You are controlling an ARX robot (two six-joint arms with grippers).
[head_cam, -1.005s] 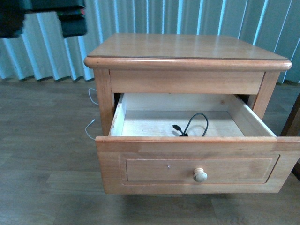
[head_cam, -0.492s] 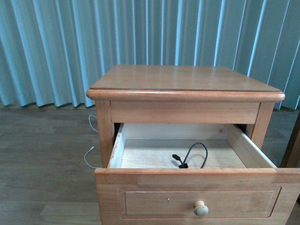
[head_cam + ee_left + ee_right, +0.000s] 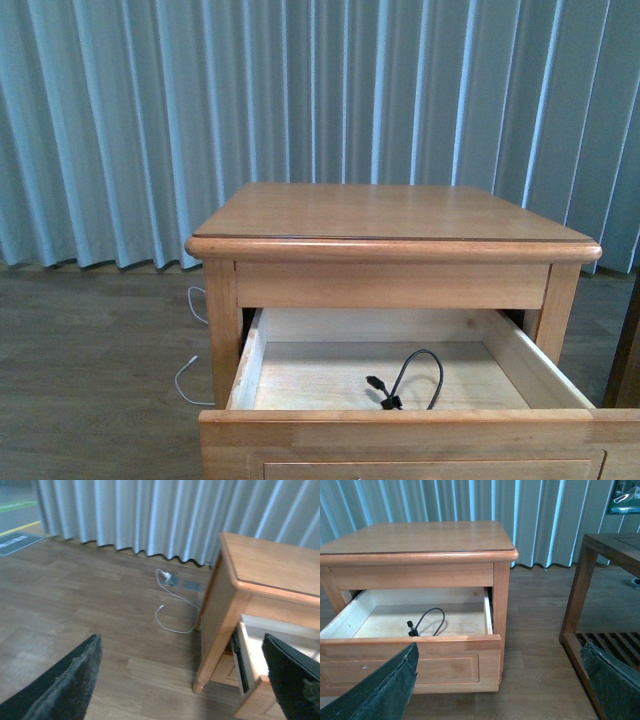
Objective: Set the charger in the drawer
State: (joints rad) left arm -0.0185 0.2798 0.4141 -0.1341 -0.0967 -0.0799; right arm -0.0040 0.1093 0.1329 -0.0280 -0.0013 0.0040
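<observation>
The left end effector (image 3: 180,642) is held wide, and nothing is seen between its two dark fingers (image 3: 67,682). The right end effector (image 3: 498,647) is held wide too, with nothing between its two fingers (image 3: 385,687). Neither is seen in the front view. Both are kept well apart from the drawer's inside.

Below the right end effector, one drawer (image 3: 420,666) is seen pulled far out of the bench (image 3: 420,537). In the front view, the drawer (image 3: 247,365) is shown open under the bench top (image 3: 390,212). Its inside is pale bare wood.

One thing is found in the drawer: the charger (image 3: 412,377). Only its thin black cable can be seen, in the right wrist view as well (image 3: 426,621). The white block cannot be made out. The cable is laid flat on the drawer floor, near the front wall and about midway between the side walls. It is bent into one loop. The loop's long way runs from the front of the drawer toward the back, with the round end toward the back. A small black plug end is pointed off to the left.

Outside the bench, one thin white cable (image 3: 172,620) is left on the wood floor (image 3: 75,595), by the bench's left side. A pale curtain (image 3: 150,120) is hung behind it all.
</observation>
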